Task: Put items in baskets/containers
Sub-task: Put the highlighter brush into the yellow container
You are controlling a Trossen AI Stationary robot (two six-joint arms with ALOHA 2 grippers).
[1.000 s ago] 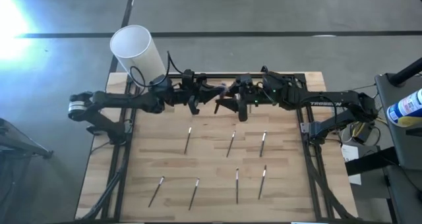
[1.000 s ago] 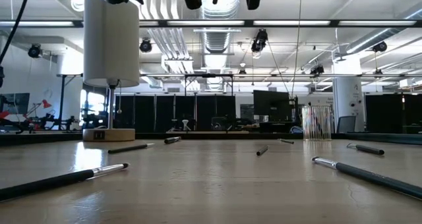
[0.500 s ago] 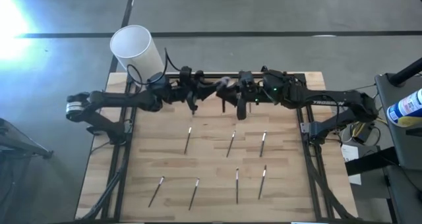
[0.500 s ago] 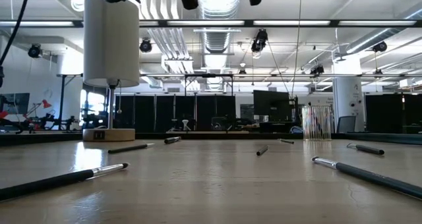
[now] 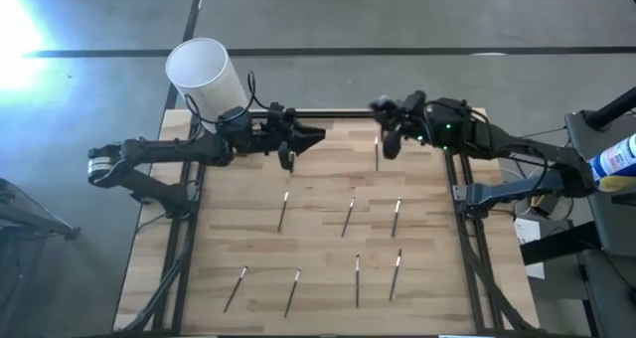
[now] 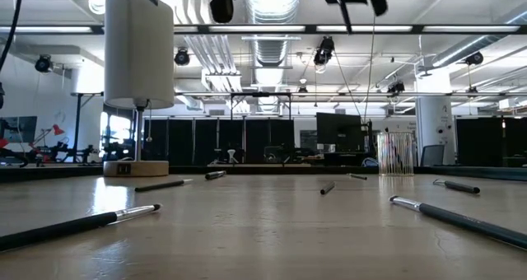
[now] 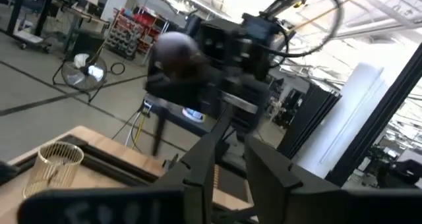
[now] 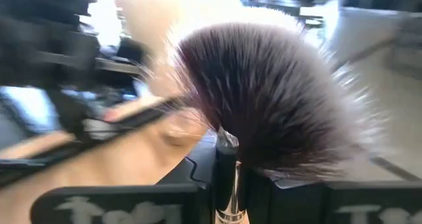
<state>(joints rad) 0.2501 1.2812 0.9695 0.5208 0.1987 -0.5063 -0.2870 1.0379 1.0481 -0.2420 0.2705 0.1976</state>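
Note:
Several thin brush-like sticks (image 5: 349,217) with dark shafts and pale ends lie flat on the wooden table; the low view shows them lying too (image 6: 445,216). My right gripper (image 5: 386,134) hovers high over the table's far right part, shut on one such brush with a fluffy dark head (image 8: 264,85). My left gripper (image 5: 308,136) hangs open over the far left-middle, holding nothing. The small yellowish wire basket stands near the far right corner; it is empty. My right gripper pinches the brush between its two fingers at the silver collar just below the bristles (image 8: 227,174). The bristle head stands out beyond the fingertips. The thin handle (image 5: 377,157) hangs down below the gripper, lifted clear of the table.
A tall white cylinder (image 5: 204,75) stands on a small wooden base (image 6: 136,168) at the far left corner, close behind my left arm. Black frame rails run along the table's left, right and far edges. Bare wood lies between the two rows of sticks.
The two grippers were together over the far middle of the table and have drawn apart. My right gripper swung toward the right edge, carrying the brush with it. My left gripper pulled back a little toward the left edge, without the brush.

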